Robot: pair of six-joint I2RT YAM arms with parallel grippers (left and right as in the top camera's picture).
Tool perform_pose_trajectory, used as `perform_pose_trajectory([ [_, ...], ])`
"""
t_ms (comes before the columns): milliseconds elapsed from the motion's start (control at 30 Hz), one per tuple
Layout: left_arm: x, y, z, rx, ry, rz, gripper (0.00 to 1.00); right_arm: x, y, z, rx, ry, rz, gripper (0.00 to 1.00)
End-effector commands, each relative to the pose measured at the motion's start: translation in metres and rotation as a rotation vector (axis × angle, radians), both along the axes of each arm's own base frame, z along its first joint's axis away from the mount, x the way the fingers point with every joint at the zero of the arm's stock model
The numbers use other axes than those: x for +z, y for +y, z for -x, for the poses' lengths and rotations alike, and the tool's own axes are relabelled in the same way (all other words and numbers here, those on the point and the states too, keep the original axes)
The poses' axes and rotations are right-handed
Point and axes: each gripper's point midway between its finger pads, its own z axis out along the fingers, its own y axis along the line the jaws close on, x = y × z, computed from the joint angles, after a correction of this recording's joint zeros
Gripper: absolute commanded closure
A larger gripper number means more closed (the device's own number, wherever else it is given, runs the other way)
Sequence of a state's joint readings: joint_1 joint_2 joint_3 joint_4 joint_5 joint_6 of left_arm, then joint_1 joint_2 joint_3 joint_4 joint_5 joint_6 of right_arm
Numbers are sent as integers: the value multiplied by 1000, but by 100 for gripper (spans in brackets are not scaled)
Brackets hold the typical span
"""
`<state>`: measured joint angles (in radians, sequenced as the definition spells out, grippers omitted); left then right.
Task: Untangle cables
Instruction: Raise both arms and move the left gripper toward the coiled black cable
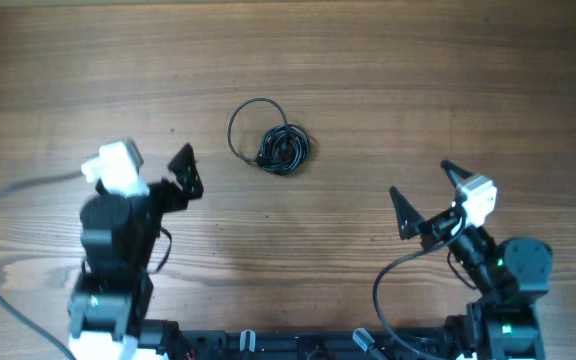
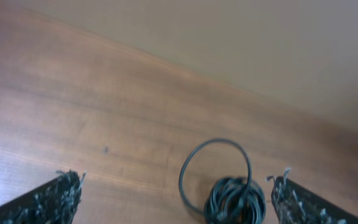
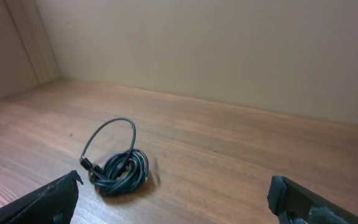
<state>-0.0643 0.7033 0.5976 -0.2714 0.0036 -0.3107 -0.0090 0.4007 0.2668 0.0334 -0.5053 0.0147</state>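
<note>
Wooden tabletop (image 1: 468,60) fills the overhead view, with a plain wall (image 3: 229,50) behind it in the wrist views. Nothing of the untangling looks done: the cables (image 1: 283,150) lie as one tight knotted coil just off the table's centre toward 12 o'clock, with a single loose loop (image 2: 219,141) standing out of it. Neither arm touches them. The left gripper (image 1: 186,172) sits at about 9 o'clock from the bundle, jaws spread wide and empty. The right gripper (image 1: 420,180), at about 3 o'clock and farther off, is likewise spread and holds nothing. The bundle's long axis runs from 4 to 10 o'clock, with the loop pointing to 10. By my judgement, all the separating is left to do.
</note>
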Motion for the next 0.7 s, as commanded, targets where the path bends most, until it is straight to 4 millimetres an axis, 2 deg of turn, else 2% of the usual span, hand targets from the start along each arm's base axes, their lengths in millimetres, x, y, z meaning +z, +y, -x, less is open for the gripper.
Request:
perform_pose_trajectory([
  [0,28,-4,-19,-21,52,-15,0,26,7,-10,45,9,-14,0],
  [200,54,-8,-37,-39,174,-13,0,41,19,-30,125,108,-29,0],
  [400,79,-9,-46,-39,325,-20,0,67,40,-52,290,229,-74,0],
  [533,84,-10,-48,-46,446,-20,0,79,42,-67,361,335,-125,0],
  [667,79,-14,-53,-63,516,-10,0,84,39,-80,418,470,-204,0],
])
